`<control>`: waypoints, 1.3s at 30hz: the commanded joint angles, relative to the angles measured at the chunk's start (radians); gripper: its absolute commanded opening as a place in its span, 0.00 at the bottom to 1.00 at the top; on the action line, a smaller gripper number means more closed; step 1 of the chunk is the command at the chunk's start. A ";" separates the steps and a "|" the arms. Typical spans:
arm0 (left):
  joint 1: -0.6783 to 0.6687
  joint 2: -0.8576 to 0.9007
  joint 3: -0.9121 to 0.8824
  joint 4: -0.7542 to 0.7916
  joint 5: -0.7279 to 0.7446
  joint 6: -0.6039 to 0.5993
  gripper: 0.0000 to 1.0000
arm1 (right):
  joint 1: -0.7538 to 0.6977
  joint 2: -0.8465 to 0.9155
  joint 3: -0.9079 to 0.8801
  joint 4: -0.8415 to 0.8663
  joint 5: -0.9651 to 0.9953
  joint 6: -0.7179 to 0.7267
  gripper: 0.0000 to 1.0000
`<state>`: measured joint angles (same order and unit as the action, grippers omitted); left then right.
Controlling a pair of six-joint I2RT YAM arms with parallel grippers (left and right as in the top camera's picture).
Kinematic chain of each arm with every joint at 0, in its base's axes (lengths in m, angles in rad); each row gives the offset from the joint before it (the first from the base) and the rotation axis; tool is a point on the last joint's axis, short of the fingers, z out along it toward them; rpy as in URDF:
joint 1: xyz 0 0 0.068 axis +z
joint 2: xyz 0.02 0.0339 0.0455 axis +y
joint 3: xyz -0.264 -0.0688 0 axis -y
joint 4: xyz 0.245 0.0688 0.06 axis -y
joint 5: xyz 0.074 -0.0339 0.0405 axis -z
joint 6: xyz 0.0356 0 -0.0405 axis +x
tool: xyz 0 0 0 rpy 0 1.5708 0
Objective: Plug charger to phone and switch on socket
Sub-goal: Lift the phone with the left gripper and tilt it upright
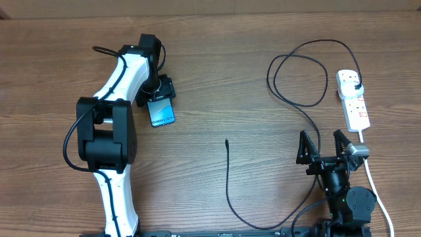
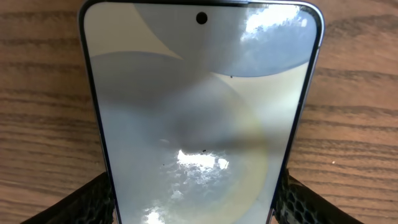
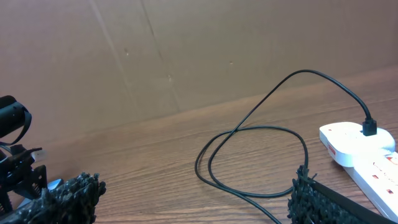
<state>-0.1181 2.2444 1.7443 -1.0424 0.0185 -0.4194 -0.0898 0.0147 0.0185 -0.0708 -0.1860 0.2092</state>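
Observation:
The phone (image 1: 162, 113) lies on the wooden table at centre left, its light blue screen facing up. It fills the left wrist view (image 2: 199, 112). My left gripper (image 1: 160, 91) (image 2: 199, 196) grips its far half, one finger pressed on each long edge. The charger cable (image 1: 299, 105) loops across the right side. Its black plug (image 1: 355, 83) (image 3: 369, 128) sits in the socket strip (image 1: 355, 105) (image 3: 364, 152), and its free connector tip (image 1: 226, 141) lies on the table mid-centre. My right gripper (image 1: 323, 146) (image 3: 193, 196) is open and empty, near the front right, apart from the cable.
The strip's white cord (image 1: 375, 184) runs down to the front right edge past the right arm. The charger cable curves along the front (image 1: 250, 220) toward the right arm base. A cardboard wall (image 3: 186, 50) stands behind the table.

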 commanded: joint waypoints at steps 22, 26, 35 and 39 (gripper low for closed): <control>-0.007 -0.002 0.312 -0.189 0.080 -0.002 0.04 | 0.005 -0.012 -0.011 0.005 0.002 0.004 1.00; -0.007 -0.002 0.365 -0.191 0.174 0.013 0.04 | 0.005 -0.012 -0.011 0.005 0.002 0.004 1.00; -0.005 -0.002 0.403 -0.153 0.484 0.015 0.04 | 0.005 -0.012 -0.011 0.005 0.002 0.004 1.00; -0.005 -0.002 0.403 -0.121 0.675 0.011 0.04 | 0.005 -0.012 -0.011 0.005 0.002 0.004 1.00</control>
<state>-0.1181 2.2444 2.1143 -1.1847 0.4610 -0.4160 -0.0898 0.0147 0.0185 -0.0704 -0.1860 0.2092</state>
